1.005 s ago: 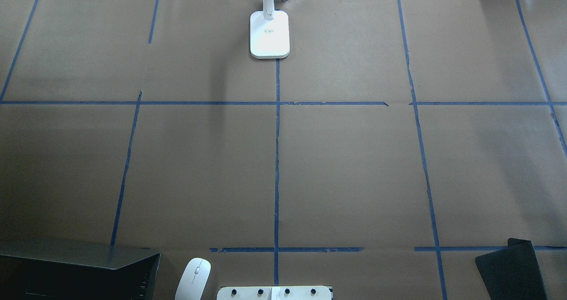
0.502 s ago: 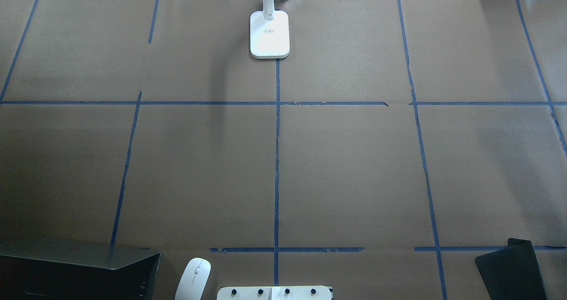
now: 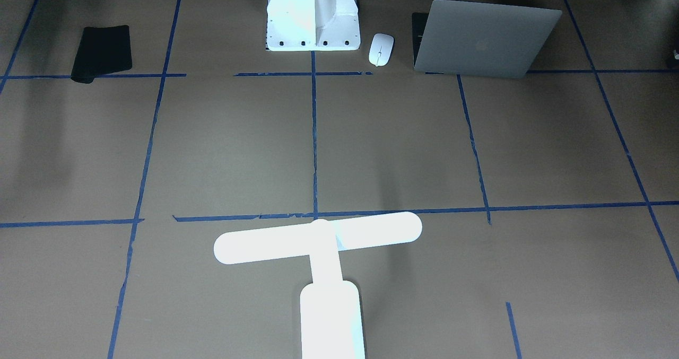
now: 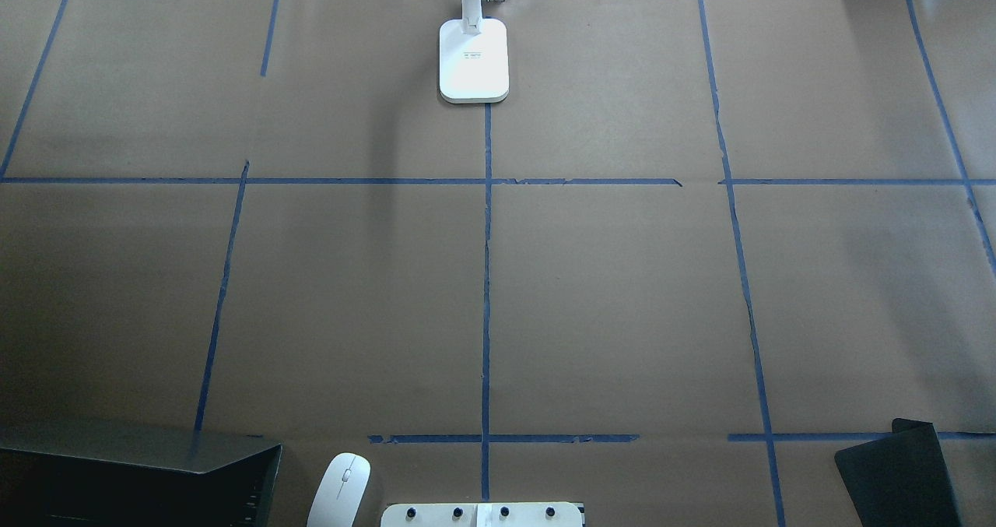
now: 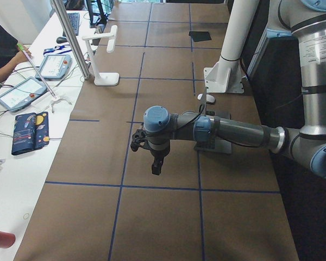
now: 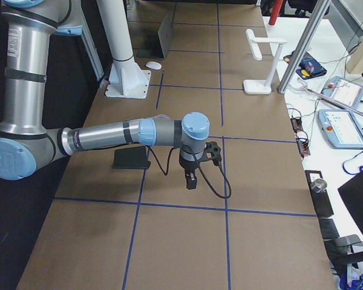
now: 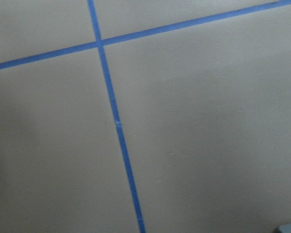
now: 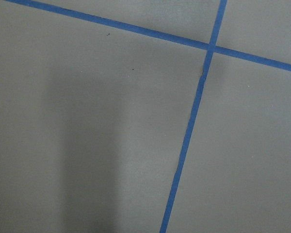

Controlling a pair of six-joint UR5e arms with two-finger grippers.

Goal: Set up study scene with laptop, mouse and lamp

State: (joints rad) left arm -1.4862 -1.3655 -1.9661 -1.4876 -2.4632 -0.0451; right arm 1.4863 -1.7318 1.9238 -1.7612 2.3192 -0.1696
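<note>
Nearest the base I see the laptop (image 3: 485, 41), slim matte silver-grey metal with its lid propped open. The mouse (image 3: 381, 49), a smooth white oval, sits between it and the bolted white pedestal (image 3: 313, 27). A flat black mat (image 3: 102, 53) lies well apart. Both arms hang over the brown paper tabletop (image 4: 622, 293). I cannot tell how wide the left pincer (image 5: 156, 169) or right pincer (image 6: 191, 183) is. Farthest out, the glossy white T-shaped lamp (image 3: 318, 239) stands upright on its rounded base
</note>
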